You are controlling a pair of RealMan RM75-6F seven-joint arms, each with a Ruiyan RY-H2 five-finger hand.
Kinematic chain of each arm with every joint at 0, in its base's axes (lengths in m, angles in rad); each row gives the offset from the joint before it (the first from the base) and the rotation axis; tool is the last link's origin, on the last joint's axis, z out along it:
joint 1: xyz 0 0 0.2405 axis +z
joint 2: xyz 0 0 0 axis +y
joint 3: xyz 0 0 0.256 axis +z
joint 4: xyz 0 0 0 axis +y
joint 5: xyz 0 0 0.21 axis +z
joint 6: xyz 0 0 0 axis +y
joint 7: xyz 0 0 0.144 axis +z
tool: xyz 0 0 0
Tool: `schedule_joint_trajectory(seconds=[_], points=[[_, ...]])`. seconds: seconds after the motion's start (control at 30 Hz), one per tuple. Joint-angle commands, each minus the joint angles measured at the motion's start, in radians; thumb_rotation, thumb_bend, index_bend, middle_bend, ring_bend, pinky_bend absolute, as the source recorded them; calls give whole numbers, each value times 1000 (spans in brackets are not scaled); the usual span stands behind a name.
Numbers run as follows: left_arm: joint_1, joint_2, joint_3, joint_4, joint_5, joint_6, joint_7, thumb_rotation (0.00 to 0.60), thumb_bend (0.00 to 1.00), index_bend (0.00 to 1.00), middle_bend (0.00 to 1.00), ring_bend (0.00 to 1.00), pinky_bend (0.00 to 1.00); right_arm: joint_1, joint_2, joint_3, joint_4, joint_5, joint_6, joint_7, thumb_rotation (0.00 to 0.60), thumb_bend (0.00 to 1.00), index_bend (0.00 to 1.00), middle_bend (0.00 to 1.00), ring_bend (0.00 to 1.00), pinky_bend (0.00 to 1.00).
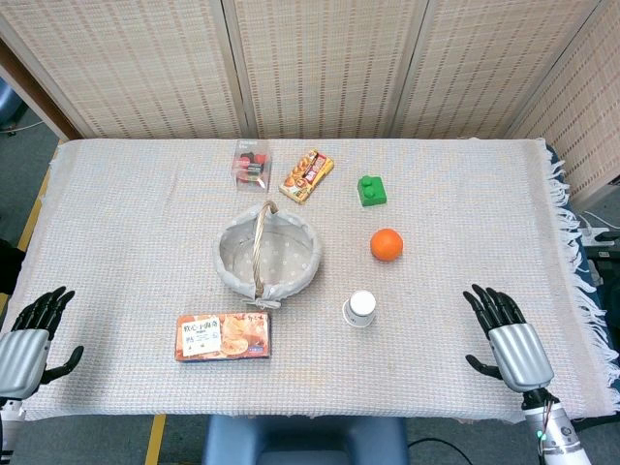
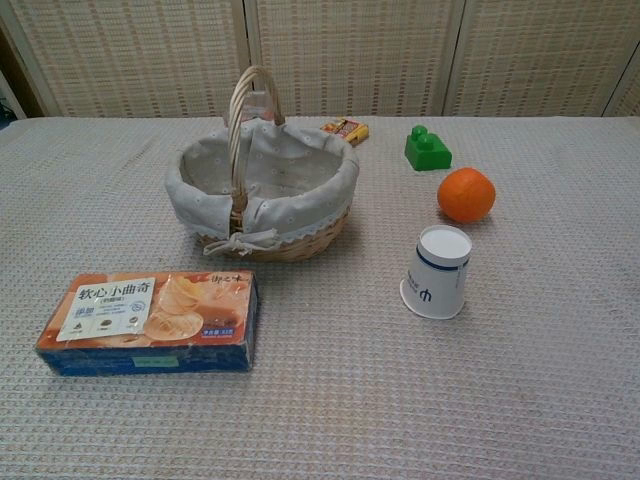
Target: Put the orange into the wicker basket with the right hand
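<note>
The orange (image 1: 387,244) (image 2: 466,194) lies on the cloth, right of centre. To its left stands the wicker basket (image 1: 232,277) (image 2: 263,241), lined with pale spotted fabric, its handle upright and nothing inside. My right hand (image 1: 507,334) rests near the table's front right corner, fingers spread and holding nothing, well short of the orange. At the front left corner my left hand (image 1: 31,334) lies open too. The chest view shows neither hand.
An upside-down white paper cup (image 1: 359,309) (image 2: 437,272) stands just in front of the orange. A green block (image 1: 372,190) (image 2: 427,148) sits behind it. A snack box (image 1: 223,337) (image 2: 150,322) lies before the basket; a candy pack (image 1: 306,175) and a small clear box (image 1: 252,164) lie behind.
</note>
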Motion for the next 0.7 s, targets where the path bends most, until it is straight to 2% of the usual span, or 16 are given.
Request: schedule_joint_trajectory(seconds=[0.03,0.23,0.33,0.53,0.7], points=[[0,0,0,1,-1,0,0,600,334,0,0,0,105,1,2,2,-3,4,-3,1,600,43,0,0,0,95],[0,1,-2,-2,-11,-6,-5,600,334,0,0,0,105,28,20,42,-54,87,-61,-18,600,43,0,0,0,93],[-3,2,-3,-2,-14,-12,-11,600,332,0,0,0,105,71,31,90,-102,166,-125,-67,600,22,0,0,0,93],[-8,5,-4,-5,-22,-28,-19,600,334,0,0,0,105,229,-18,230,-150,437,-301,-262,600,0,0,0,0,93],[-12,9,-5,-5,-36,-44,-34,600,334,0,0,0,105,386,-135,312,-74,683,-371,-453,600,0,0,0,0,93]])
